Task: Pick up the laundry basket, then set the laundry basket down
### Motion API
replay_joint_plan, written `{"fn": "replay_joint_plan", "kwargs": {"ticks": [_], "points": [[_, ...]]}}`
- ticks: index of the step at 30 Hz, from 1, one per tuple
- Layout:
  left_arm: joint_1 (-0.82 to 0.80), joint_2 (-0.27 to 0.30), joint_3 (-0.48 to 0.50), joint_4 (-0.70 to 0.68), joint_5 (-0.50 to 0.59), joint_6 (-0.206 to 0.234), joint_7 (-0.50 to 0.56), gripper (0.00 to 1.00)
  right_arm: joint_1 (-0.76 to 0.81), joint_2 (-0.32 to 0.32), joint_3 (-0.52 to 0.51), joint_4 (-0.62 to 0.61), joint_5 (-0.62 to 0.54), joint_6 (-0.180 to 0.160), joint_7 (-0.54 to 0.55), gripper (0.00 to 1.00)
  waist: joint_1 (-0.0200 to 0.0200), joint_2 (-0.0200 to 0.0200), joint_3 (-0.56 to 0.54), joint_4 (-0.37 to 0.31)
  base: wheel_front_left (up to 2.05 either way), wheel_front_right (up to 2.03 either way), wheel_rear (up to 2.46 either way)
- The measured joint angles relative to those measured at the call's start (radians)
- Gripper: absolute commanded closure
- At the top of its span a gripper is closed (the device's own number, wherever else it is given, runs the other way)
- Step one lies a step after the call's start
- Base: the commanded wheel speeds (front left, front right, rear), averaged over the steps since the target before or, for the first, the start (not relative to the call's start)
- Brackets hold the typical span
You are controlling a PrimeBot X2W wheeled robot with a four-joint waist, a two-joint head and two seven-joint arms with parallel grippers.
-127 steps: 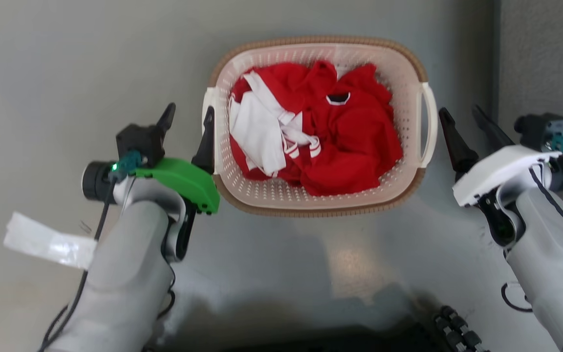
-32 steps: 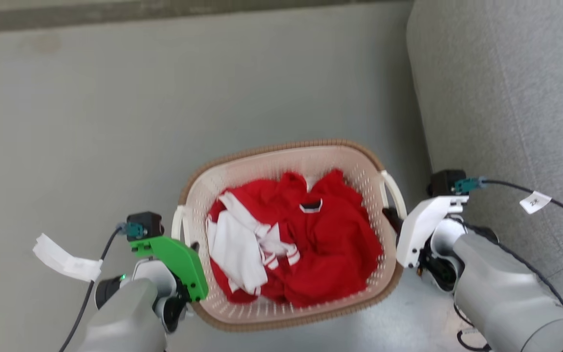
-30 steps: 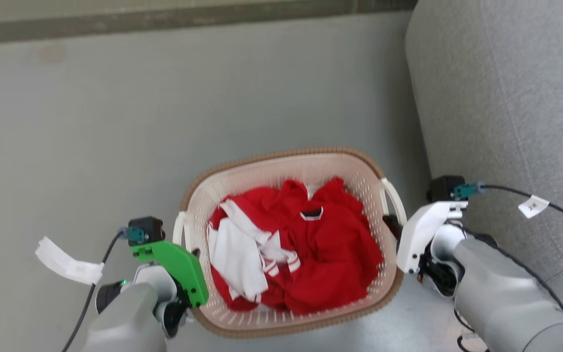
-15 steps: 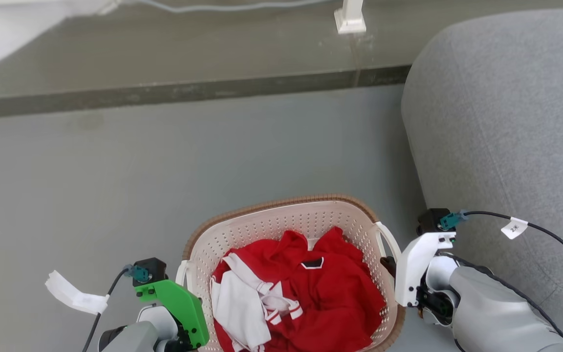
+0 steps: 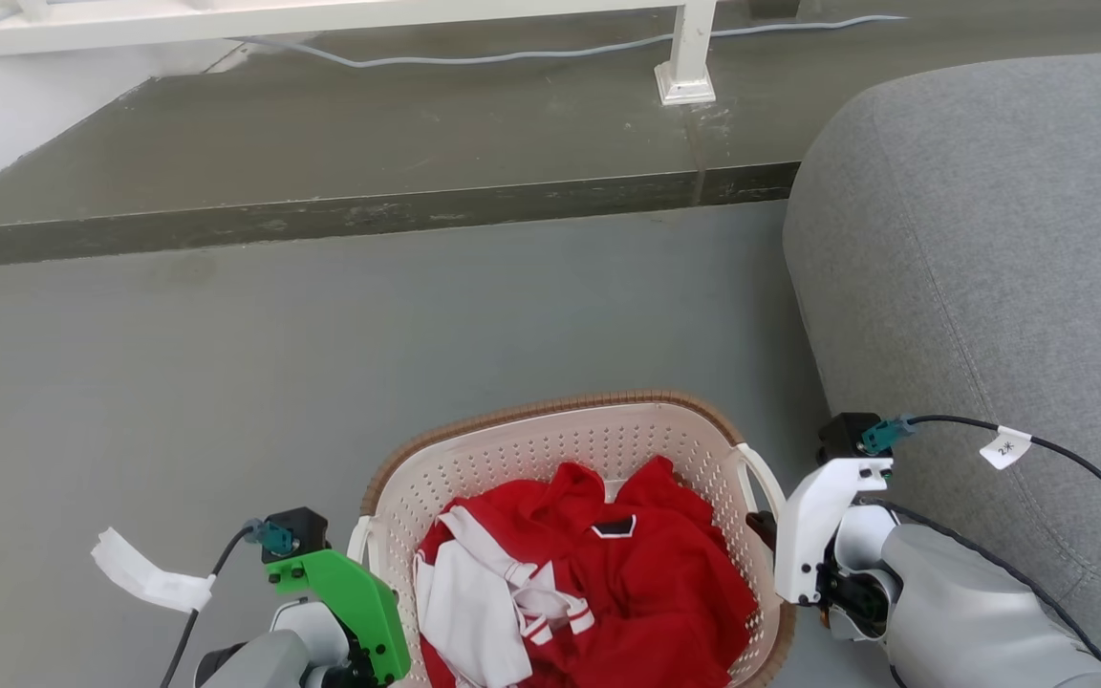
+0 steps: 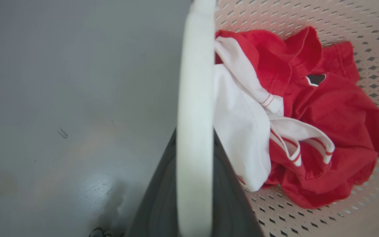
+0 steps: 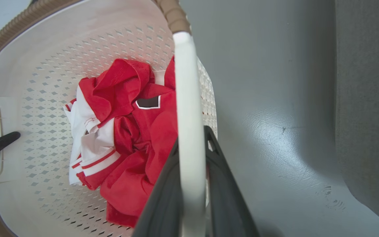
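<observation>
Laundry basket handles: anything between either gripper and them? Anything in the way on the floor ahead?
Nothing visible. The left gripper straddles the laundry basket's left handle, the right gripper the right handle; the clothes lie inside, off both handles. Nothing stands on the floor ahead; the grey sofa is close on the right.

The right gripper (image 7: 192,138) has its two dark fingers pressed on both sides of a white handle (image 7: 184,82). The handle is part of the laundry basket (image 7: 44,59), which is left of the jaws. Red and white clothes (image 7: 133,131) lie inside it. Right of the jaws is grey floor (image 7: 258,82).
</observation>
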State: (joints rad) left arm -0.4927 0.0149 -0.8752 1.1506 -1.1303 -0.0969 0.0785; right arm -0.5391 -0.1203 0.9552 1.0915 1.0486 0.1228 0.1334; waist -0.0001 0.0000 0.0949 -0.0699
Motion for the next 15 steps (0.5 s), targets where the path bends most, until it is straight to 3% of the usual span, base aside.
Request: {"fn": "replay_joint_plan", "kwargs": {"ticks": [15], "points": [[0.0,0.0,-0.012,0.0,-0.027,0.0,0.001,1.0,0.0,-0.002,0.013,0.002,0.011,0.0,0.007,1.0,0.0,0.0,0.01,0.0,0.0,0.0,0.0]]}}
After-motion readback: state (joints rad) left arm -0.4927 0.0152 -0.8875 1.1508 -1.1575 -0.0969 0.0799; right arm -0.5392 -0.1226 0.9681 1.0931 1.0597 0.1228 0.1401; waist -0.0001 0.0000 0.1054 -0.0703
